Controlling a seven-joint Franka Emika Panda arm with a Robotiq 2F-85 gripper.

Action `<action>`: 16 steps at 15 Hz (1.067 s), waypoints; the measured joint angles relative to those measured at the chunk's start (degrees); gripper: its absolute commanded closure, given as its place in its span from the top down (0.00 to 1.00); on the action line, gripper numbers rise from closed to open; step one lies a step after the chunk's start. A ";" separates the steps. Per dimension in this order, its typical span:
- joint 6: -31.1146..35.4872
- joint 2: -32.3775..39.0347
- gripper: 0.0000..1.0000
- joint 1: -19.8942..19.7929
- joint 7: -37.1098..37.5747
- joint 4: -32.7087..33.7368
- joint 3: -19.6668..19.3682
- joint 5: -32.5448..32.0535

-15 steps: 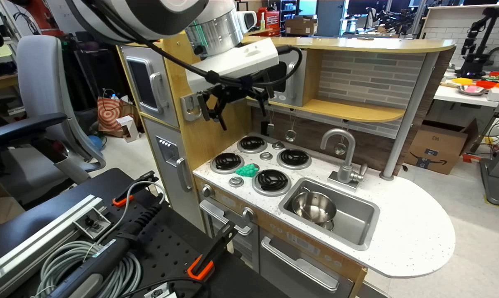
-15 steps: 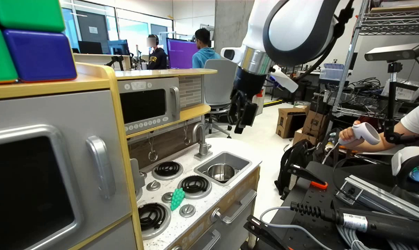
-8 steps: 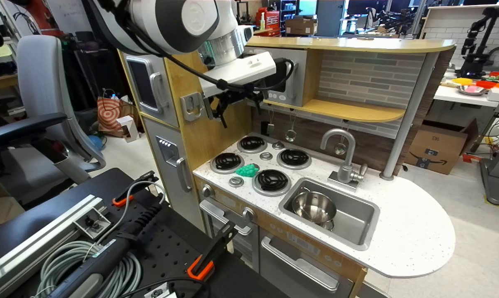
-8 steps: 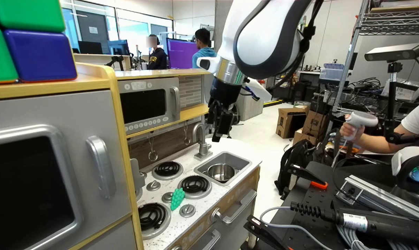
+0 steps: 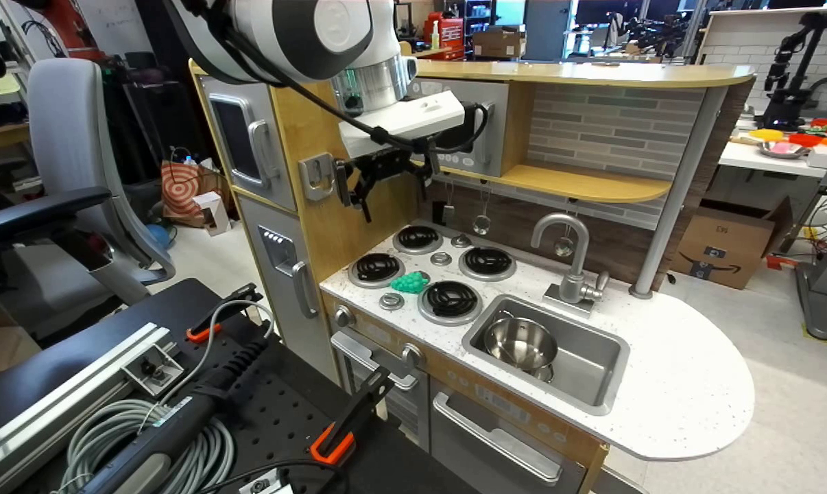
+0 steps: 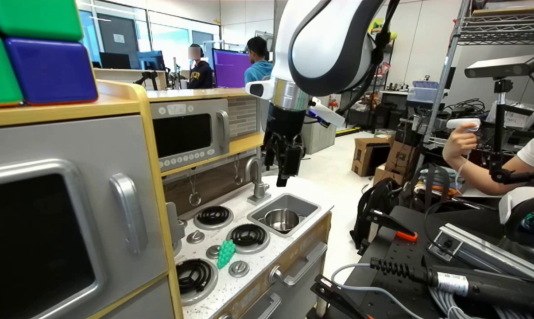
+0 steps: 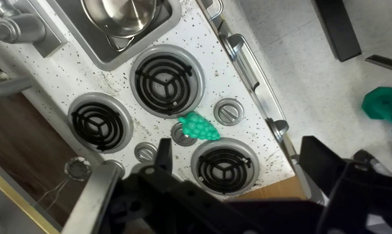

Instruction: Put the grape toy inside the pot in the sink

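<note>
Our fingers are spread, empty, above the bench. Toy grapes lie between the front burners, partly hiding a knob; descending off-centre, we might clip that knob. Beyond: metal pot in the sink.

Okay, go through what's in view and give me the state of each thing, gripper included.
Gripper: open, holding nothing
Burners: no glow visible
Grape toy: lying between two burners, ungripped
Sink: no water visible
Pot: mouth up in the sink, nothing visible inside
Faucet: no flow visible
Stove knobs: setting not readable
Microwave door: shut
Door under the sink: shut
</note>
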 measured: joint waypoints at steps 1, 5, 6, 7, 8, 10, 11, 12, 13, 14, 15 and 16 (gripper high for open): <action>-0.85 0.03 1.00 -0.46 -2.78 0.06 0.57 0.02; -3.63 1.04 1.00 -1.15 -13.50 1.28 1.79 0.16; -4.15 1.51 1.00 -1.15 -15.67 1.80 1.92 0.00; -4.40 2.02 1.00 -1.14 -17.38 2.35 1.94 -0.24; -4.46 2.52 1.00 -1.14 -18.68 2.90 1.89 -0.61; -4.46 3.39 1.00 -1.14 -20.16 3.97 1.66 -1.90; -4.48 3.75 1.00 -1.14 -20.60 4.48 1.57 -2.39; -4.50 4.08 1.00 -1.14 -21.05 4.94 1.53 -2.53; -4.56 4.31 1.00 -1.14 -21.40 5.30 1.51 -2.58; -4.74 4.49 1.00 -1.14 -21.74 5.68 1.50 -2.58; -4.96 4.69 1.00 -1.14 -22.17 6.05 1.50 -2.58; -5.04 4.89 1.00 -1.14 -22.58 6.39 1.50 -2.58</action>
